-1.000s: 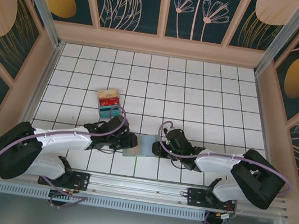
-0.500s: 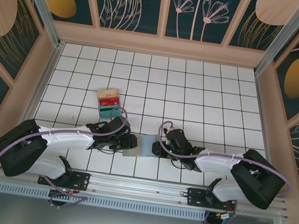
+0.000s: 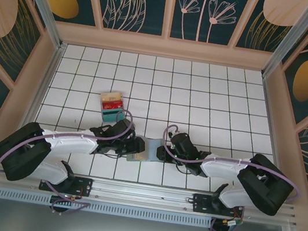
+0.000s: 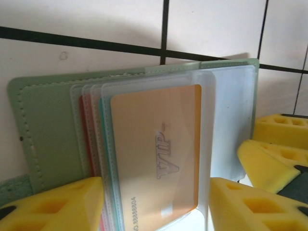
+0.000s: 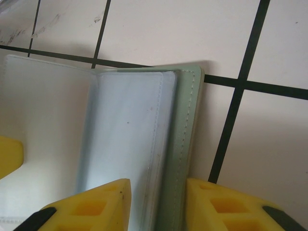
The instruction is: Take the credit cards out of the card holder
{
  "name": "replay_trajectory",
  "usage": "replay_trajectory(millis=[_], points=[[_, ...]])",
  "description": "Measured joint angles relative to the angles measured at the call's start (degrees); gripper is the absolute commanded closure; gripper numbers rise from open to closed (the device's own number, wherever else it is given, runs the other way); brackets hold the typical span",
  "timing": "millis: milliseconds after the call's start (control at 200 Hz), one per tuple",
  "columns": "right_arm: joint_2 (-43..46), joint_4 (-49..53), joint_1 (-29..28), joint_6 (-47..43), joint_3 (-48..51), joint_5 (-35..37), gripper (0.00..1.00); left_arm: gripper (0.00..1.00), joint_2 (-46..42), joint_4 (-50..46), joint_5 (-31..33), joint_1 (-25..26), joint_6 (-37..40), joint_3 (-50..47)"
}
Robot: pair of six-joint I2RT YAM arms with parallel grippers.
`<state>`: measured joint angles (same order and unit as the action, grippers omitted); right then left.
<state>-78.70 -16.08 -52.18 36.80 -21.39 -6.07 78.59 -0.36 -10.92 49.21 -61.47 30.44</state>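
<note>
Right pincer [image 5: 158, 192] straddles card holder [image 4: 48, 130] edge; left pincer [image 4: 156, 192] straddles sleeved VIP credit card [image 4: 154, 154], grip unclear; that card not yet out.

White gridded table [image 3: 204, 94] carries card holder [image 3: 147, 148] and card stack [image 3: 110, 105]

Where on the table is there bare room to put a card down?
Bare: the far tiles from the card stack to the back wall, and those right of the stack. Crowded: the near middle, where the left end effector and right end effector meet at the card holder.
</note>
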Motion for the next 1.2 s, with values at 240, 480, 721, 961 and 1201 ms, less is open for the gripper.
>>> replay_trajectory(millis=[240,480,721,961,1201], points=[[-0.02,0.02,0.00,0.00,-0.09,0.00,0.65,0.11,-0.26,1.73,-1.27,0.11,0.61,0.02],[-0.11,0.02,-0.04,0.02,-0.22,-0.11,0.62,0.02,-1.11,2.38,-2.21,0.26,0.79,0.02],[0.13,0.07,-0.11,0.22,-0.37,-0.42,0.56,0.02,-1.44,2.27,-2.19,0.26,0.79,0.02],[1.73,1.92,-0.28,-0.04,-0.37,1.64,0.56,0.08,-4.26,-0.17,-0.42,0.31,1.60,0.02],[7.80,5.55,0.79,0.02,-0.52,3.06,0.58,0.28,-6.91,-3.13,3.80,0.31,3.28,-0.50]])
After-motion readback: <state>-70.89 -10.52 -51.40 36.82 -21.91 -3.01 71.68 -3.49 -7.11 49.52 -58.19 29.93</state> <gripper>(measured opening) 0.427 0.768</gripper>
